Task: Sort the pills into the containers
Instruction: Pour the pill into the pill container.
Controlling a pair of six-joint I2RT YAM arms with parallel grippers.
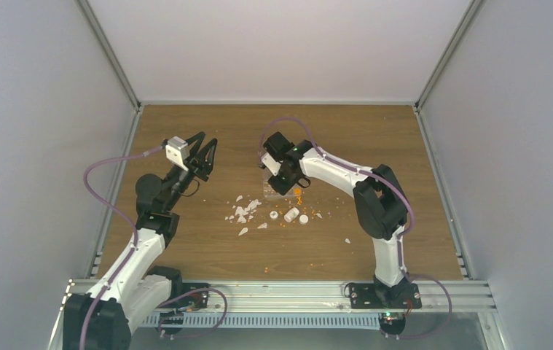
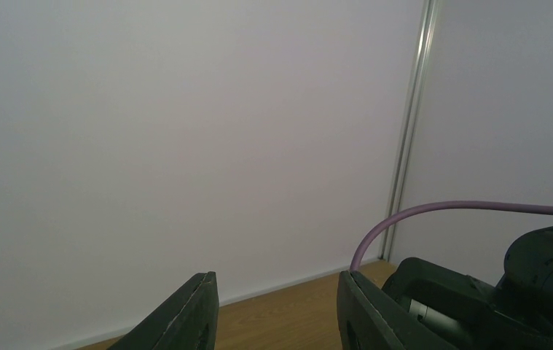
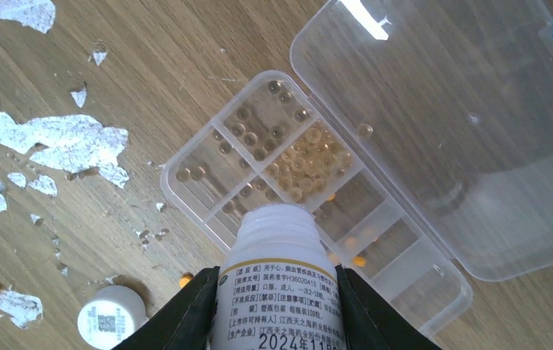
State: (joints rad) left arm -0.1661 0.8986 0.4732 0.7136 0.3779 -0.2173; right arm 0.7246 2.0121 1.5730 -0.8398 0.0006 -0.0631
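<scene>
My right gripper (image 3: 277,271) is shut on a white labelled vial (image 3: 280,292), tilted with its open neck over the clear organiser box (image 3: 208,191). The box lies on the wooden table with its lid (image 3: 463,146) folded open. A cluster of pills (image 3: 306,164) fills one compartment, and a few more lie in the neighbouring ones. Loose orange pills (image 1: 297,195) lie on the table beside the right gripper (image 1: 282,181); one of them (image 3: 186,279) shows in the wrist view. My left gripper (image 1: 204,157) is open and empty, raised at the left, facing the back wall (image 2: 277,281).
White flakes (image 1: 242,210) are scattered at mid table; they also show in the right wrist view (image 3: 62,142). Small white vials and caps (image 1: 291,215) lie just in front of the box, one cap (image 3: 111,317) close to my right fingers. White walls enclose the table.
</scene>
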